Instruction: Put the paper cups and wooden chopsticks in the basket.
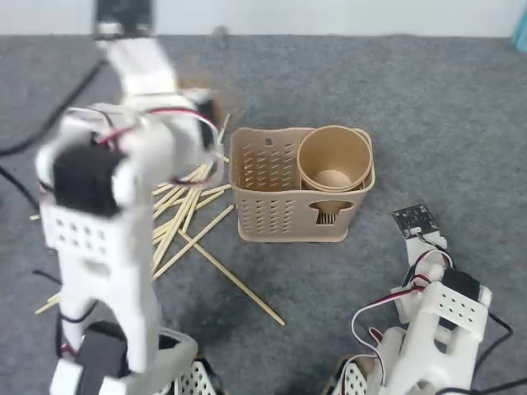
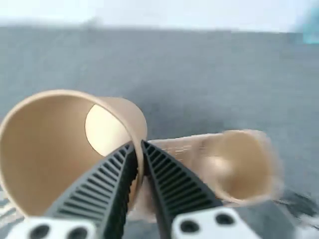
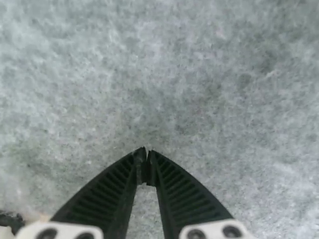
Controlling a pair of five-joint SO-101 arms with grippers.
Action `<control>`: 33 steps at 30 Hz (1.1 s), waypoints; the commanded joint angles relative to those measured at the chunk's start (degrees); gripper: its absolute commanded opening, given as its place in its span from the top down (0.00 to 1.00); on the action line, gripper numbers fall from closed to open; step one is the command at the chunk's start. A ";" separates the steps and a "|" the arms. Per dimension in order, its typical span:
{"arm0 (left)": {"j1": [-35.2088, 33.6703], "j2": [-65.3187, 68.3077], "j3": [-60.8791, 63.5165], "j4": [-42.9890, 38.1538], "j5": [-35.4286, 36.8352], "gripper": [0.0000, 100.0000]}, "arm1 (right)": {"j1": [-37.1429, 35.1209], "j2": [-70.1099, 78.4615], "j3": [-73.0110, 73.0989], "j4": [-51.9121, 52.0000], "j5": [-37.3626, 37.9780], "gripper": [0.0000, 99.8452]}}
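- While the left gripper point(image 2: 138, 145) pinches the wall of a paper cup point(image 2: 50, 154), one finger inside the rim and one outside, the cup hangs clear of the carpet point(image 2: 199, 74). Its mouth is turned back toward the wrist camera, so its long axis runs roughly along the fingers.
- The basket point(image 1: 263, 216) stands in the middle of the high view, just beside the raised left arm point(image 1: 107, 189). In the left wrist view it lies ahead of and beyond the held cup, blurred.
- A second cup point(image 1: 333, 156) sits upright in the end of the basket farther from the left arm. The nearer end has room, so it is probably where the held cup goes. The cup would first have to be tipped mouth-up, or nested in the other.
- The wooden chopsticks point(image 1: 185, 210) lie flat on the carpet beside the basket, partly under the left arm. Most are fanned on a diagonal, and one long stick runs out in front of the basket. None is in the basket, and the left arm is the nearer one.
- The right gripper point(image 3: 143, 152) has its fingers pressed together on nothing and points at bare carpet. The right arm point(image 1: 436, 321) sits low at the near edge, well apart from the chopsticks.
- The surface is grey carpet throughout, and a pale wall point(image 1: 329, 15) borders its far edge.
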 commanded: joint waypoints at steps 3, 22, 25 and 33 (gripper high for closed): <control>18.20 0.97 -10.59 1.85 0.35 0.99 | 0.40 -1.63 -0.44 -0.40 0.09 0.99; 24.35 15.56 -11.03 0.26 -9.05 0.99 | 0.31 -1.63 -0.44 -0.40 0.09 0.99; 24.35 18.20 -11.30 0.26 -9.05 0.99 | 0.31 -1.63 -0.44 -0.40 0.09 0.99; 24.62 20.66 -10.95 1.23 -9.05 0.98 | 0.31 -1.63 -0.44 -0.40 0.09 0.99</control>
